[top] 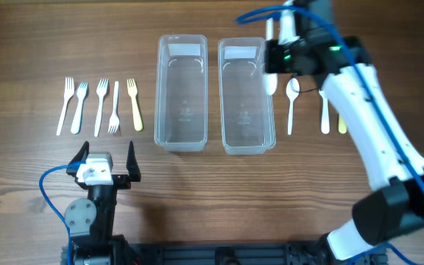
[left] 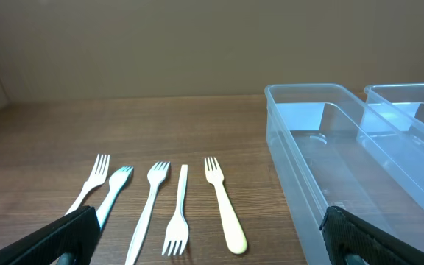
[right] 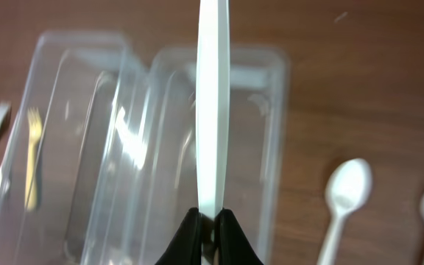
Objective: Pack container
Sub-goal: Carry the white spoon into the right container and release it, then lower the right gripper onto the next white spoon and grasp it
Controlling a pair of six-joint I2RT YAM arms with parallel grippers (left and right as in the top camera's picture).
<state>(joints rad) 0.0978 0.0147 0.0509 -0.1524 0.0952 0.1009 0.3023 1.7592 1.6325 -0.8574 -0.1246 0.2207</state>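
Right gripper: closed on a white utensil. You see the utensil edge-on, its head out of frame. It hangs over the right container. Left container: just beside the right one, both lying on the table. Spoons: on the table to the right of the right container. Left gripper: open, holding nothing, near your five forks, which lie left of the containers.

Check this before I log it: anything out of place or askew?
One fork in the left row lies reversed, tines toward the robot, while its four neighbours point away. Nothing else stands out.
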